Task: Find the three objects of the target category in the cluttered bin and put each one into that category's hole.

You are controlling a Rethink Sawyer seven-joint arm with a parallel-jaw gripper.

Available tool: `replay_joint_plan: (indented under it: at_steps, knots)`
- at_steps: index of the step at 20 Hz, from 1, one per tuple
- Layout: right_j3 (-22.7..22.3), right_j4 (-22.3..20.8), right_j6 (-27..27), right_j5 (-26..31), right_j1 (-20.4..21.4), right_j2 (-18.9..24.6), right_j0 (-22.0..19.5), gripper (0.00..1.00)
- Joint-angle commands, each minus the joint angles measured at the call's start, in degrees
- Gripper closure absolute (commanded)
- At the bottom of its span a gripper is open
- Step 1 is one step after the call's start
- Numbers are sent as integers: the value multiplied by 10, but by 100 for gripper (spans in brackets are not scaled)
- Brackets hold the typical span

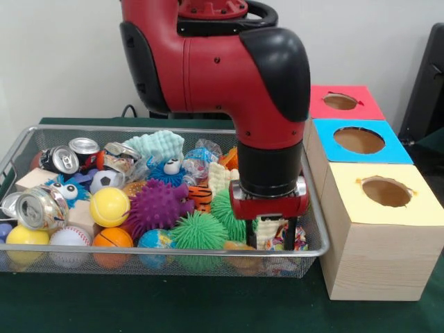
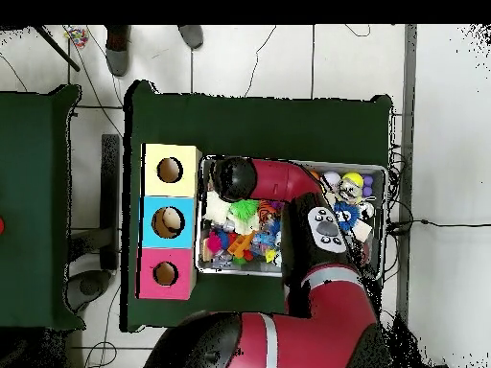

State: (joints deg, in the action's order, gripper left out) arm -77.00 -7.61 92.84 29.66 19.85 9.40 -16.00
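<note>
The silver wire-mesh bin sits left of the boxes, full of mixed toys; it also shows in the overhead view. My gripper is lowered into the bin's near right corner, next to the yellow-topped box. Its fingers stand apart on either side of a pale cream toy, with a gap on the right. A green spiky ball lies just left of it. In the overhead view the arm's wrist hides the gripper.
Three wooden boxes with round holes stand right of the bin: red top, blue top, yellow top. The bin holds crushed cans, a yellow tennis ball, a purple spiky ball, a basketball. A person's shoes show in the overhead view.
</note>
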Motion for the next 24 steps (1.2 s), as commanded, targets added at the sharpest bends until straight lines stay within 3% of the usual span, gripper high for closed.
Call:
replay_joint_plan:
  at_steps: [1, 7, 16, 23, 24]
  knots:
    - [71, -20, -32, 37, -74, 36, -40, 0]
    - [57, -35, -51, 20, -79, 56, -66, 0]
    - [2, -59, -66, 7, -45, 76, -106, 0]
    - [-9, -72, -78, 16, -35, 93, -130, 0]
    - [-10, -80, -70, 20, -34, 96, -134, 100]
